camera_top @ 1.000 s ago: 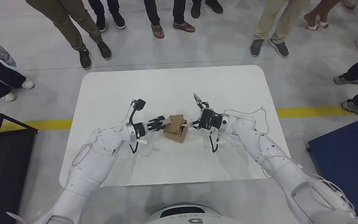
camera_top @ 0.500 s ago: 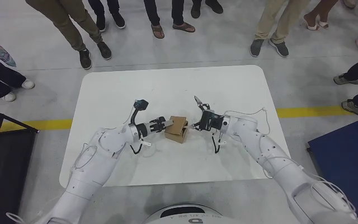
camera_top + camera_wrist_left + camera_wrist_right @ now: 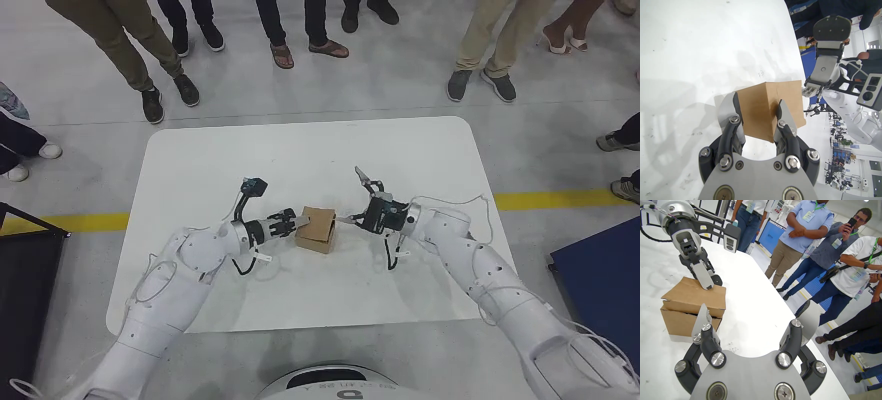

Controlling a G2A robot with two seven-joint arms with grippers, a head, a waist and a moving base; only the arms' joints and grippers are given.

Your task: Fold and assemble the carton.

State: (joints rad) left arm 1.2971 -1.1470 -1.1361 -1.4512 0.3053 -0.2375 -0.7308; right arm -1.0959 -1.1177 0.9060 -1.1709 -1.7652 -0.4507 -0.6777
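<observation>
A small brown carton (image 3: 318, 228) stands near the middle of the white table (image 3: 200, 170). My left gripper (image 3: 293, 224) holds it from the left. In the left wrist view the left gripper (image 3: 758, 108) is shut across one corner of the carton (image 3: 787, 98), a finger on each side. My right gripper (image 3: 352, 197) hangs open just right of the carton. In the right wrist view the right gripper (image 3: 755, 313) spreads wide, one fingertip (image 3: 703, 313) close to the loose top flap of the carton (image 3: 687, 317), where a narrow gap shows.
Several people stand around the table's far edge (image 3: 300, 50) and along its side (image 3: 810, 256). Bare table surface (image 3: 430, 160) lies behind and in front of the carton.
The right gripper has drawn back a little to the right, off the carton. The carton's right-hand flap has folded in, so the carton looks squarer. The left gripper keeps its hold.
</observation>
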